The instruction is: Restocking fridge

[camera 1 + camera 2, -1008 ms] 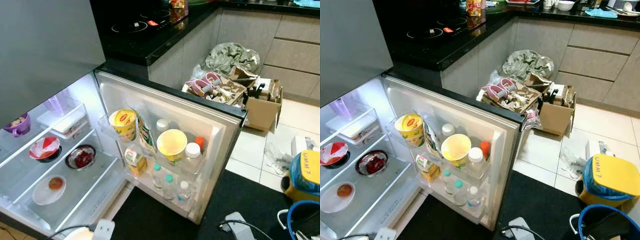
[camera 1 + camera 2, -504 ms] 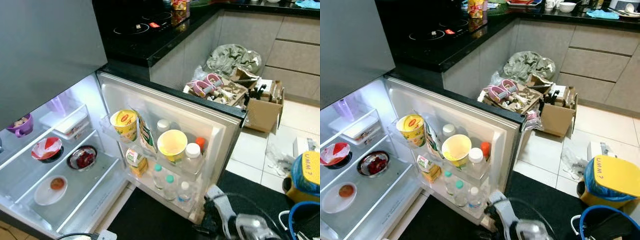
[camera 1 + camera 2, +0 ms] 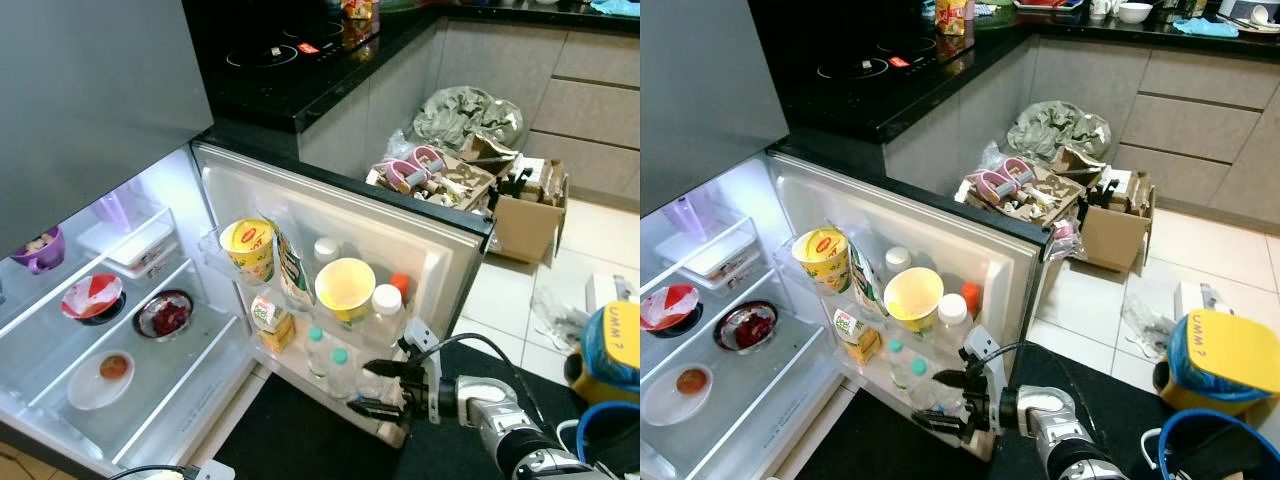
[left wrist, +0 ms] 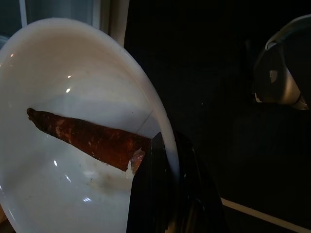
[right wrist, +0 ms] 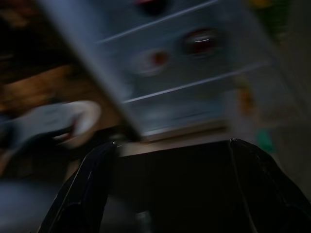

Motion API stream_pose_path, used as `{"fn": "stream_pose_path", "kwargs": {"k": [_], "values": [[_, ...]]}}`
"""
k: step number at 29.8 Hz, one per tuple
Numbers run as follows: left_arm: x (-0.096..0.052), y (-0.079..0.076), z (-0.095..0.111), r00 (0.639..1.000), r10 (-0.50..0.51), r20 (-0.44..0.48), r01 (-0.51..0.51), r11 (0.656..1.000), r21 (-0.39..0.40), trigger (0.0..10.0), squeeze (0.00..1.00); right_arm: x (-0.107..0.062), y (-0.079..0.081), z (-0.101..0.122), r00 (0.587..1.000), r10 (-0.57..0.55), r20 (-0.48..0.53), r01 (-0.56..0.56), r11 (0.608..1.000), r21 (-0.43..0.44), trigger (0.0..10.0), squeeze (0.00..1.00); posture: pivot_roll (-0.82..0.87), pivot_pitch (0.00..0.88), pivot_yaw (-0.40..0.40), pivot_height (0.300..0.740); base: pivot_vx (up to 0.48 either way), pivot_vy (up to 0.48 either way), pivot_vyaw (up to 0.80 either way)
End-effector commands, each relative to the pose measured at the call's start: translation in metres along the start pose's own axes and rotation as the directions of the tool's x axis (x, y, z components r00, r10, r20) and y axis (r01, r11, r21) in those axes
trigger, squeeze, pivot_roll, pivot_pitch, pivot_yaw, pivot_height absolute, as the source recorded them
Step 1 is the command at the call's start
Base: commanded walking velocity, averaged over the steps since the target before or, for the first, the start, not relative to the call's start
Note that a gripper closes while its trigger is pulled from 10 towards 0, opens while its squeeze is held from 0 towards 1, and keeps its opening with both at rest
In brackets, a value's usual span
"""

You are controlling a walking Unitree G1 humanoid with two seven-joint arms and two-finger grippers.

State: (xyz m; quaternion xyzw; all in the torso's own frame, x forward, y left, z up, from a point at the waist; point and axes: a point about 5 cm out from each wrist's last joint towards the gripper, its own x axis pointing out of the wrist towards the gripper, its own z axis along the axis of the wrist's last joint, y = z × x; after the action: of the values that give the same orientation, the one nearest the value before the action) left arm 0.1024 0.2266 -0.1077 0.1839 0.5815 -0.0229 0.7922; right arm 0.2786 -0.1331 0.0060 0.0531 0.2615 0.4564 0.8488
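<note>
The fridge stands open, its door swung toward me. The door racks hold a yellow tub, a yellow cup and small water bottles. My right gripper is open, low down, right in front of the bottom rack's bottles. In the right wrist view its fingers are spread, and the fridge shelves beyond are blurred. My left gripper is shut on the rim of a white plate carrying a reddish-brown carrot-like piece.
The glass shelves carry a red bowl, a dark bowl, a white dish and a purple cup. A black mat lies underfoot. Cardboard boxes and a yellow-lidded bin stand to the right.
My right arm has come up from below and reached left to the door's bottom rack, fingers apart. The fridge contents have not moved.
</note>
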Motion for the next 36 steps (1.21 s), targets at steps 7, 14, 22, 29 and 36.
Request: {"fn": "stream_pose_path", "kwargs": {"k": [7,14,22,29,36], "values": [[0.000,0.002,-0.003,1.000,0.004,-0.007,-0.004,1.000,0.016,10.0,0.00,-0.017,-0.033,0.036,0.945,-0.308,0.115,0.315,0.947,-0.055,10.0,0.00,-0.02,0.000,0.014,0.740,0.000,0.000,0.00],[0.000,0.001,-0.004,1.000,0.003,-0.009,-0.003,1.000,0.014,10.0,0.00,-0.016,-0.024,0.010,0.973,-0.231,0.014,0.231,0.973,-0.013,10.0,0.00,-0.02,0.000,0.015,0.740,0.000,0.000,0.00],[0.000,-0.001,-0.004,1.000,-0.003,-0.009,0.003,1.000,0.011,10.0,0.00,-0.034,-0.018,-0.062,0.874,-0.412,-0.256,0.445,0.892,0.084,10.0,0.00,-0.02,0.000,0.012,0.740,0.000,0.000,0.00],[0.000,-0.001,-0.002,1.000,-0.003,-0.005,0.003,1.000,0.014,10.0,0.00,-0.065,-0.004,-0.122,0.732,-0.515,-0.447,0.621,0.774,0.125,10.0,0.00,-0.02,0.000,0.016,0.740,0.000,0.000,0.06],[0.000,0.000,-0.002,1.000,-0.001,-0.004,0.001,0.999,0.033,10.0,0.00,-0.090,0.014,-0.161,0.617,-0.532,-0.579,0.692,0.718,0.077,10.0,0.00,-0.01,0.000,0.021,0.740,0.000,0.000,0.69]]}}
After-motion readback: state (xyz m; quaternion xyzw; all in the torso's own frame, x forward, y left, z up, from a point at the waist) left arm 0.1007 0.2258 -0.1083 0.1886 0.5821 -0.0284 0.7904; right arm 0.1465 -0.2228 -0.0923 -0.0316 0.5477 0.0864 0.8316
